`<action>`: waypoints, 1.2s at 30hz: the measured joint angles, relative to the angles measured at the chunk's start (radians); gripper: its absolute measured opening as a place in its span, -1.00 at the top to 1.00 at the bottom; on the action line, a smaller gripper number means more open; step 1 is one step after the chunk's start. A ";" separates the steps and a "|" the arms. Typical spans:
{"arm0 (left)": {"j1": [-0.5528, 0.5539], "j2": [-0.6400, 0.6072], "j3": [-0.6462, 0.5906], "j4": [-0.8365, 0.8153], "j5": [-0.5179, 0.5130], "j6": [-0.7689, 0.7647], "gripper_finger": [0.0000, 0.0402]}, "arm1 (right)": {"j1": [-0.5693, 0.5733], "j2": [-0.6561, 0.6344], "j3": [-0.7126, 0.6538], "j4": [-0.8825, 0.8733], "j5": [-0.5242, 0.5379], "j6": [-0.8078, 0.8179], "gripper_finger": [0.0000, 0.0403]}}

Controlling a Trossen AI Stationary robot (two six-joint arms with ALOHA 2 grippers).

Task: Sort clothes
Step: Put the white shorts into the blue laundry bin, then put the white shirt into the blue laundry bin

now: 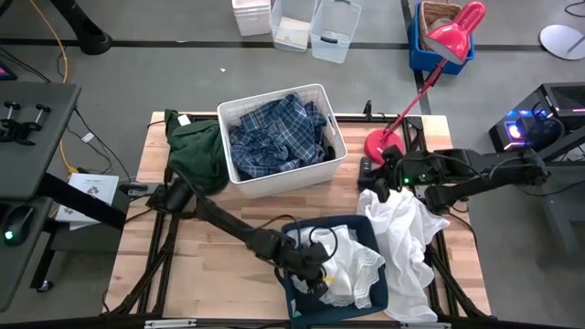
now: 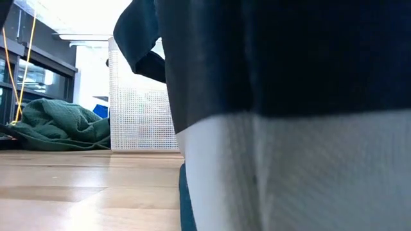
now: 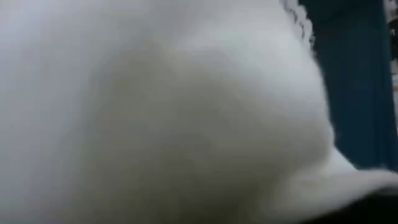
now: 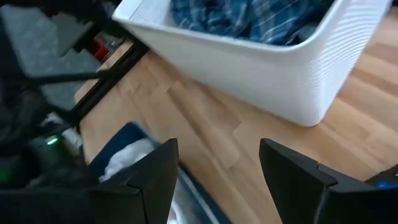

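White garments (image 1: 352,270) are piled in the navy fabric bin (image 1: 377,239), where the left gripper (image 1: 315,277) is buried.

Whether the left gripper is spread or pinching cannot be told; its wrist view is filled by white cloth (image 3: 161,112). Another white garment (image 1: 407,233) is lying on the table beside the bin's right edge, just below the right gripper (image 1: 382,175), whose fingers (image 4: 155,171) are spread apart and empty. A blue-and-white plaid shirt (image 1: 274,132) is held in the white plastic bin (image 1: 320,169); a dark green garment (image 1: 196,151) lies beside it.

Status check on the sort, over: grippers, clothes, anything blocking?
Left gripper down in navy bin on white garments. Right gripper open, empty, above table. Plaid shirt in white bin. Green garment loose beside it.
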 joint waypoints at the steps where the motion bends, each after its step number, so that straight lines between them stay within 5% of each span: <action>1: 0.000 0.004 0.000 0.004 0.022 -0.019 0.91 | 0.019 0.000 0.000 0.001 0.001 0.000 -0.09; 17: 0.018 -0.149 0.132 -0.036 0.127 0.216 -0.15 | 0.271 0.004 0.000 0.000 0.173 0.062 -0.09; 28: 0.037 -0.303 0.155 -0.324 0.115 0.329 -0.22 | 0.313 0.084 0.000 -0.001 0.171 0.071 -0.09; 33: 0.015 -0.306 0.154 -0.475 0.152 0.319 -0.22 | 0.314 0.127 0.000 -0.007 0.071 0.072 -0.09; 36: -0.015 -0.306 0.139 -0.557 0.062 0.365 -0.22 | 0.335 0.152 0.000 -0.013 -0.006 0.094 -0.09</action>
